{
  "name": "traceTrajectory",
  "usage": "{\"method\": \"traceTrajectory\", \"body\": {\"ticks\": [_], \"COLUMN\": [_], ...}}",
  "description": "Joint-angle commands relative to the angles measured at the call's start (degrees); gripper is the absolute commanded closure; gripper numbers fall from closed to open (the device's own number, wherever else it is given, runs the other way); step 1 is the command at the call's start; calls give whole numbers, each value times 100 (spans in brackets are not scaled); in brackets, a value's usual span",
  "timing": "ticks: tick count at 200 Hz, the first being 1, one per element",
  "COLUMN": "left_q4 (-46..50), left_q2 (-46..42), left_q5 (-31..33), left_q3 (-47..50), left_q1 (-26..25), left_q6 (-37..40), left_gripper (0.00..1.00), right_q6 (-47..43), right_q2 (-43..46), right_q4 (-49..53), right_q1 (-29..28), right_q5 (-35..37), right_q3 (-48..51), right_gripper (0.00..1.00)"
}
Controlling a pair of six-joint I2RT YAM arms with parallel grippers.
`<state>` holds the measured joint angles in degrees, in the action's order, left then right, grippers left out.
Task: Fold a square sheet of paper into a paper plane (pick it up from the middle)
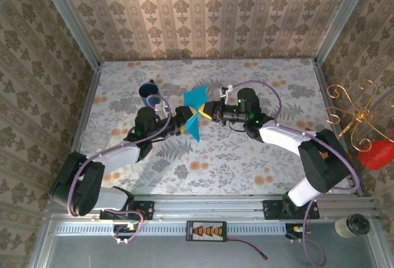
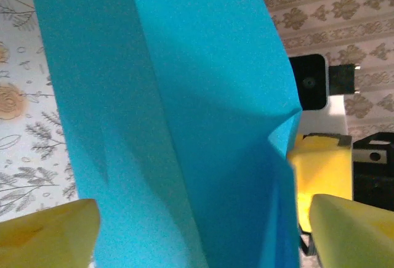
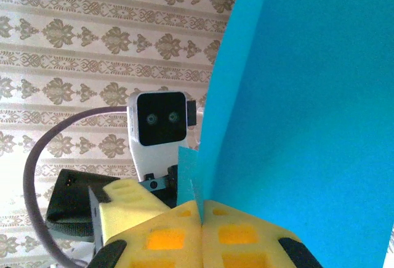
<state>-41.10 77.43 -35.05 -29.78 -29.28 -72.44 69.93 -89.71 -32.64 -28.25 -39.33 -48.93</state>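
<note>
The right gripper [image 3: 201, 211] has its yellow pads [image 3: 175, 222] clamped together on the lower edge of the turquoise paper [image 3: 308, 120], which rises from the pinch toward the upper right of the right wrist view. The left gripper [image 2: 203, 234] is spread wide, its fingers [image 2: 49, 234] at the bottom corners of the left wrist view. The creased sheet runs up between them and looks free of both. In the top view the paper hangs above the table [image 1: 258, 157] at frame centre, its long axis roughly top to bottom, with an arm close on each side and the mug [image 1: 149, 90] to the upper left. The paper already lies between the left fingers, so a grip there probably needs only a closing squeeze.
</note>
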Motion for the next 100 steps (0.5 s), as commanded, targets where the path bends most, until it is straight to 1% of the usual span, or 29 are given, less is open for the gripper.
{"method": "traceTrajectory", "body": {"ticks": [1, 29, 47, 50, 57, 100], "left_q4": [-811, -1007, -969, -970, -953, -699], "left_q2": [103, 112, 106, 106, 106, 66], "left_q5": [-142, -143, -143, -289, -328, -358], "left_q3": [22, 121, 148, 148, 139, 91], "left_q1": [22, 102, 115, 115, 123, 124], "left_q6": [-212, -275, -229, -220, -202, -26], "left_gripper": [21, 33, 44, 45, 49, 59], "right_q6": [109, 126, 110, 109, 109, 65], "right_q2": [122, 147, 148, 147, 147, 145], "right_q4": [-190, -181, -147, -146, -138, -129], "right_q1": [48, 117, 143, 144, 148, 171], "right_q5": [-138, -135, -128, -128, -133, -106], "right_q3": [45, 135, 161, 164, 169, 225], "right_gripper": [92, 92, 92, 92, 92, 91]}}
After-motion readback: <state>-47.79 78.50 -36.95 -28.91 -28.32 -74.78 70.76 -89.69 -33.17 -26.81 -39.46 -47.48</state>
